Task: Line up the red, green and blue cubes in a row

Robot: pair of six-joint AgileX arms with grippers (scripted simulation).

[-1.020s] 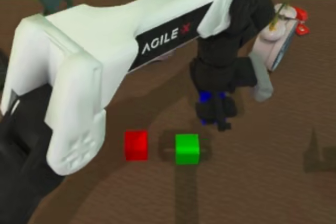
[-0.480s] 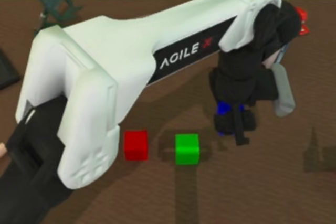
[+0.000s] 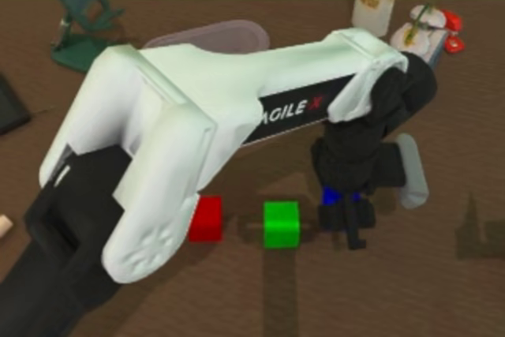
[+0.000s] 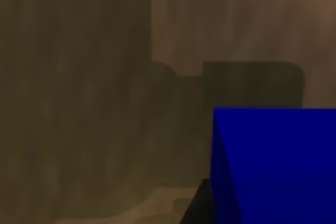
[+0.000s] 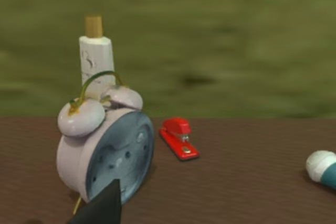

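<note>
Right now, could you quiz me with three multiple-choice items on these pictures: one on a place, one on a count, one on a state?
1. Where is the green cube?
A. right of the red cube
B. left of it
C. on top of it

2. How many cubes lie free on the table?
A. one
B. two
C. three

3. What holds the blue cube?
A. nothing
B. the right gripper
C. the left gripper

Answers: 1 A, green sits to the right in the top view. 2 B, only red and green lie free. 3 C, blue shows between its fingers.
</note>
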